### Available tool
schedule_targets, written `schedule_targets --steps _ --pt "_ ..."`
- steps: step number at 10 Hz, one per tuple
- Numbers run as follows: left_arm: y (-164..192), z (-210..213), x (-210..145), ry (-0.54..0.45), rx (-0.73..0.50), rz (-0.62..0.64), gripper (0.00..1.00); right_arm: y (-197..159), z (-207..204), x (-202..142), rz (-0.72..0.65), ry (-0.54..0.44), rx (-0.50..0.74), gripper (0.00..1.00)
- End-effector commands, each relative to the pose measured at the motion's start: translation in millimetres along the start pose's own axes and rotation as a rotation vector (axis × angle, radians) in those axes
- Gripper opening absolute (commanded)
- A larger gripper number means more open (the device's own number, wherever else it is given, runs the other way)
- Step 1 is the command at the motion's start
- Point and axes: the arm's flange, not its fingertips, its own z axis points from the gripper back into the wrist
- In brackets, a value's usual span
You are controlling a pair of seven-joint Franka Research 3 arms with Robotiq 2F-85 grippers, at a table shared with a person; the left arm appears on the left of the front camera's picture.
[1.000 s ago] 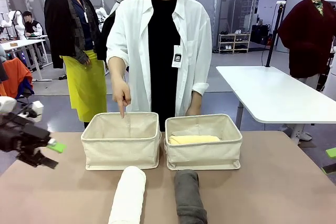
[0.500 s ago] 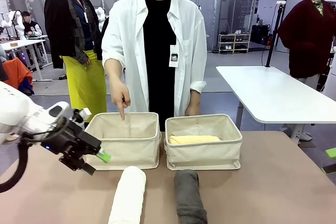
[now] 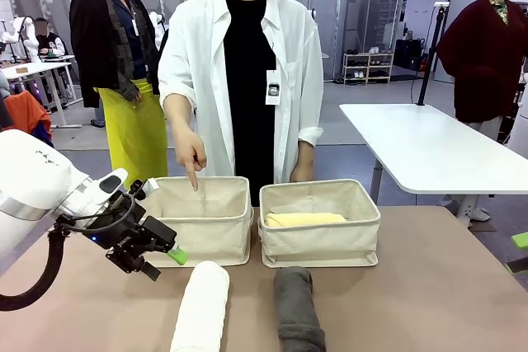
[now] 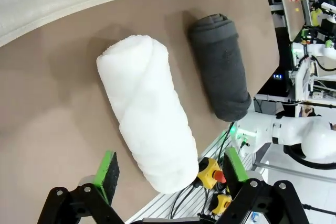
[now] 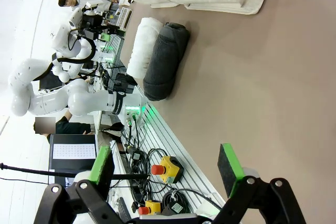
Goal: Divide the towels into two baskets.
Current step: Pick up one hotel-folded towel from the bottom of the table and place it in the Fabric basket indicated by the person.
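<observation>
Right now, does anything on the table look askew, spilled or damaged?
Nothing stands out. The white towel and grey towel lie neatly rolled on the table, the left basket and right basket stand upright, and the yellow towel sits inside the right one.

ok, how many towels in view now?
3. White towel and dark grey towel lie on the table; pale yellow towel sits in the right basket. Others may be hidden in it or the left basket.

Your front camera faces the person across the table. Your left wrist camera looks down close, white towel just beyond its fingers; the right one sees it far ahead.
</observation>
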Motion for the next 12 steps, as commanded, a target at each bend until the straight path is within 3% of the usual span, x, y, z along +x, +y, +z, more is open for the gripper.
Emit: schedule_targets --steps 1,3,9,12 --pt "0 2 -1 -0.001 0.001 0.005 1.0 2 -2 -2 -0.005 -0.011 -0.009 1.0" --pt "-2 -13 -2 0.029 0.018 0.003 1.0 2 -2 -2 -0.005 -0.011 -0.009 1.0" --pt "-8 -76 -1 -0.008 0.193 0.134 1.0 2 -2 -2 -0.005 -0.011 -0.009 1.0" --pt "-13 -108 -2 -0.047 0.188 0.184 1.0 2 -2 -2 -0.005 -0.011 -0.009 1.0"
